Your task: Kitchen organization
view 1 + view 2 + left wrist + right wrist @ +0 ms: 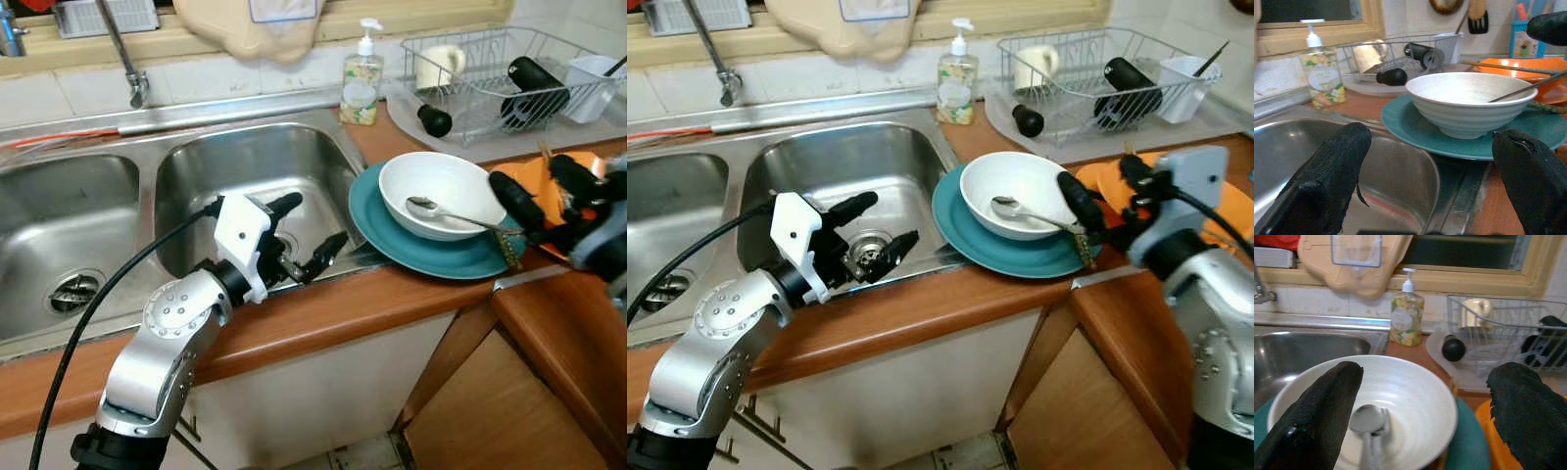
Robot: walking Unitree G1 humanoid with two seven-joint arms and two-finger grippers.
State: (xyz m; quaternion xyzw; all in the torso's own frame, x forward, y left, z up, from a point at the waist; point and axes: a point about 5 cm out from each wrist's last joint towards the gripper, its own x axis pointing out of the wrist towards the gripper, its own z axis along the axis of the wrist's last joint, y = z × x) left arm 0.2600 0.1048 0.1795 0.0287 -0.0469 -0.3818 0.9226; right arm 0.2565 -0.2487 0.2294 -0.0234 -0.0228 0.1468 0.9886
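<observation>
white bowl (pixel 446 192) on teal plate (pixel 431 255), spoon (pixel 446 212) inside

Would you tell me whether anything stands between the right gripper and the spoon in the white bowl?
Nothing visible does: the right gripper, fingers open, is at the bowl's rim, and the spoon lies bare between them.

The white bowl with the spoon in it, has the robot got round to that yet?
Not yet. The white bowl sits on the teal plate beside the sink, with the spoon inside. Some things already stand in the drying rack. The right gripper, open, is at the bowl; the left gripper hangs open over the sink edge.
</observation>
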